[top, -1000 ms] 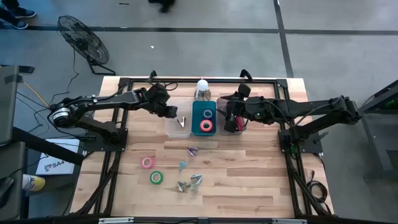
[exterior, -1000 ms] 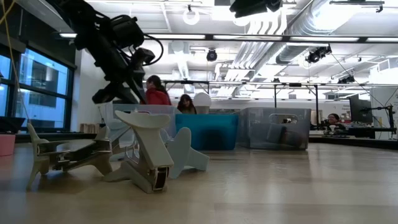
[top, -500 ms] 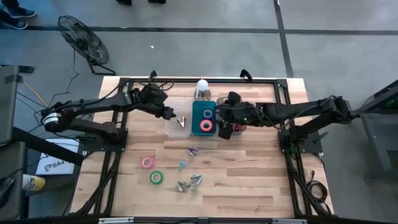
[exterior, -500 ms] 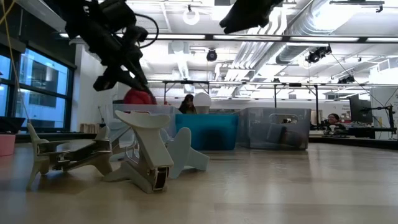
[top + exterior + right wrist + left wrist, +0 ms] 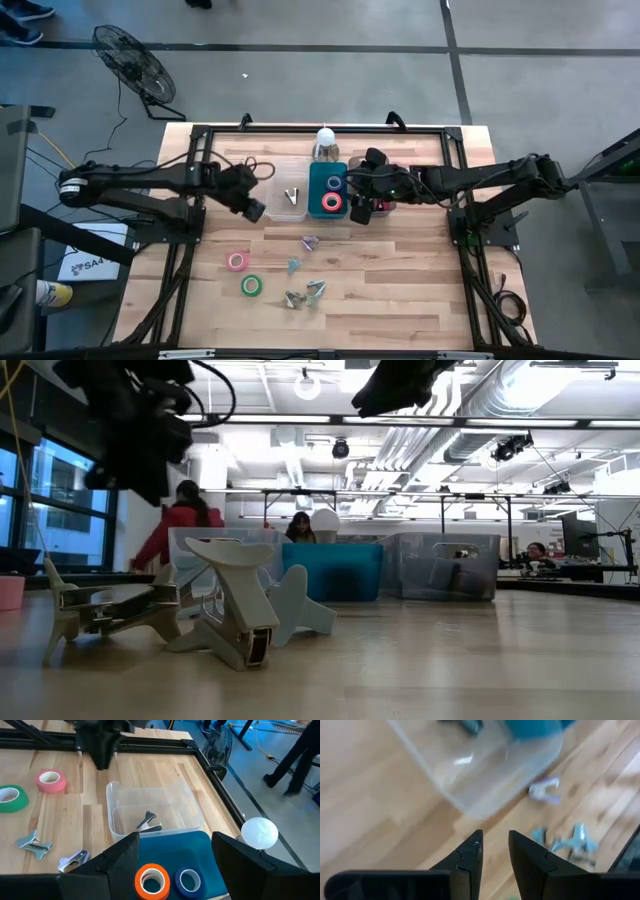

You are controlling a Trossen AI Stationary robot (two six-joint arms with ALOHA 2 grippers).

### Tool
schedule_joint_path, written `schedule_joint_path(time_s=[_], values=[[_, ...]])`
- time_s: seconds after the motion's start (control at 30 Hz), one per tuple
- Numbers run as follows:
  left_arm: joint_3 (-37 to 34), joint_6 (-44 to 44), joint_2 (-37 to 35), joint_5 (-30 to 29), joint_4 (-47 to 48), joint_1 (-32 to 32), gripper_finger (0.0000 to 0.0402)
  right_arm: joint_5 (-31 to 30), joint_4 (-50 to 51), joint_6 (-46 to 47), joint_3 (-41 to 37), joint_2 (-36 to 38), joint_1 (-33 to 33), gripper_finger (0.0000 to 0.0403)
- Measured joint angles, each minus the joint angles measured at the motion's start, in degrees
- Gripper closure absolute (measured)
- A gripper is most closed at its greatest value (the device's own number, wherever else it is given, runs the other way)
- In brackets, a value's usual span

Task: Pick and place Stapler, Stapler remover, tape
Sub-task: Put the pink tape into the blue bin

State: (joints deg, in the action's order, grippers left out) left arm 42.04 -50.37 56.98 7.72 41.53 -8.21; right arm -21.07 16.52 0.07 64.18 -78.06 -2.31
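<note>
We are seeing the left gripper (image 5: 252, 209) hanging just beside the clear bin (image 5: 287, 203), on its left, over bare table (image 5: 400, 290). Its fingers (image 5: 470, 857) are standing narrowly apart with nothing between them.

The right gripper (image 5: 357, 195) is hovering at the right edge of the teal bin (image 5: 329, 190), its fingers (image 5: 120, 855) spread wide and holding nothing.

We are counting 2 tape rolls in the teal bin: an orange-red roll (image 5: 151, 881) and a blue roll (image 5: 188, 881). 2 more are lying on the table, well apart from the bins: a pink roll (image 5: 236, 262) and a green roll (image 5: 250, 286), near each other.

1 staple remover (image 5: 149, 823) is lying in the clear bin. Several more staple removers (image 5: 304, 290) are lying scattered on the table in front of the bins.

The red stapler (image 5: 378, 205) is showing only partly, in the third bin, under the right arm.
</note>
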Motion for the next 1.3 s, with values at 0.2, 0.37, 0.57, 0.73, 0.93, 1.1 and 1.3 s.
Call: schedule_joint_path(time_s=[0.2, 0.37, 0.57, 0.73, 0.93, 1.1, 1.3], values=[[0.0, -4.6, -1.2, -0.9, 6.9, 7.3, 0.0310, 0.0, 0.0, 0.0, 0.0, 0.0, 0.0, 0.0163], [0.0, -7.4, -1.2, -0.9, 8.9, 12.2, 0.0310, 0.0, 0.0, -0.4, 0.0, 0.0, 0.0, 0.0163], [0.0, -11.0, -1.2, -0.9, 11.3, 17.2, 0.0310, 0.0, 0.0, -0.5, 0.0, 0.0, 0.0, 0.0163], [0.0, -12.2, -1.2, -1.1, 11.8, 20.9, 0.0310, 0.0, 0.0, -0.5, 0.0, 0.0, 0.0, 0.0163], [0.0, -13.0, 0.0, -3.1, 12.0, 25.0, 0.0309, 0.0, 0.4, -0.5, 0.0, 0.0, 0.0, 0.0163], [0.0, -15.9, 2.8, -4.2, 12.6, 27.9, 0.0307, 0.1, 1.1, -0.5, 0.0, 0.0, 0.0, 0.0163], [0.0, -17.0, 7.9, -3.5, 12.9, 28.6, 0.0254, 0.5, 1.4, -0.5, 0.0, 0.0, 0.0, 0.0163]])
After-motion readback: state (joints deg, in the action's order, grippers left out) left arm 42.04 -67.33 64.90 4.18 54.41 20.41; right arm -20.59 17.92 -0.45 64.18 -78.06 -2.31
